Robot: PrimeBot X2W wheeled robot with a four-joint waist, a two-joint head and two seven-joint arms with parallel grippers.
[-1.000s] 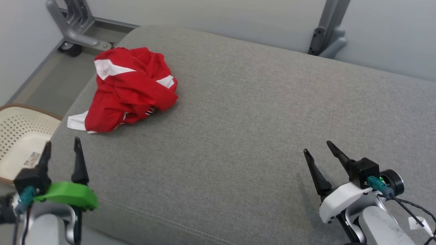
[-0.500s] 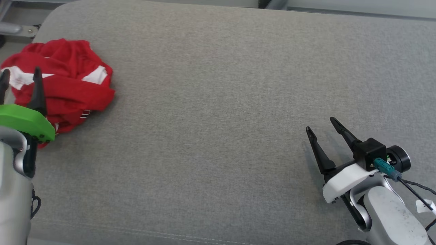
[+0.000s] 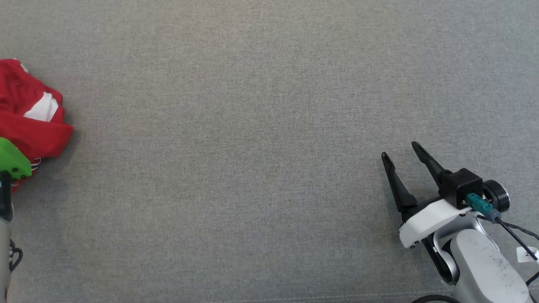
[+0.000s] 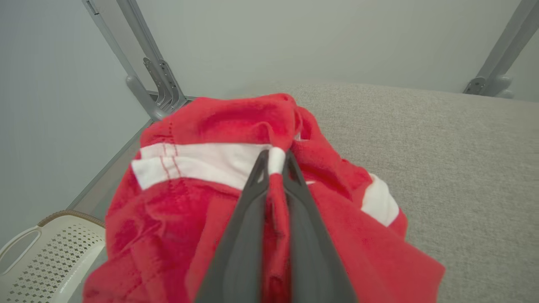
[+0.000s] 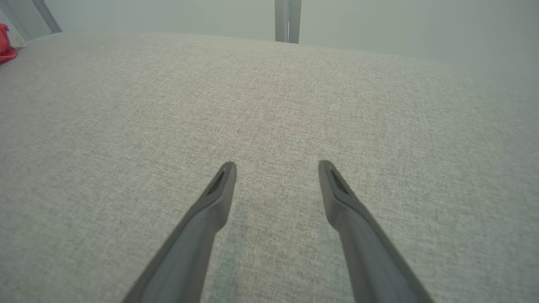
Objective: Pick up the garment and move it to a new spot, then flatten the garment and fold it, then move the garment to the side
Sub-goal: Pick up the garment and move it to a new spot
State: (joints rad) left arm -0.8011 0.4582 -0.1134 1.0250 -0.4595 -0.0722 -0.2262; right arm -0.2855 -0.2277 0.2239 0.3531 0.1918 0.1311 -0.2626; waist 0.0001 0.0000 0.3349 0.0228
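The garment point(image 4: 189, 198) is a crumpled red piece with white bands, lying at the left end of a grey cushioned surface point(image 3: 261, 126). The head view catches only part of the garment point(image 3: 29, 122) at its left edge. In the left wrist view my left gripper point(image 4: 276, 162) is shut on a fold of the garment where red meets a white band. The green wrist cover point(image 3: 10, 160) of that arm shows at the head view's left edge. My right gripper point(image 3: 400, 151) stands open above the bare surface at the lower right, and the right wrist view shows the right gripper point(image 5: 276, 168) holding nothing.
A white perforated basket point(image 4: 42, 256) stands off the surface's left end, left of the garment in the left wrist view. Grey metal frame legs point(image 4: 151, 84) rise by the pale wall behind; another leg point(image 5: 286, 19) stands beyond the far edge.
The head camera has tilted down, shifting the whole picture. My left gripper reached over the garment and has shut on it. The right gripper stays open in much the same pose.
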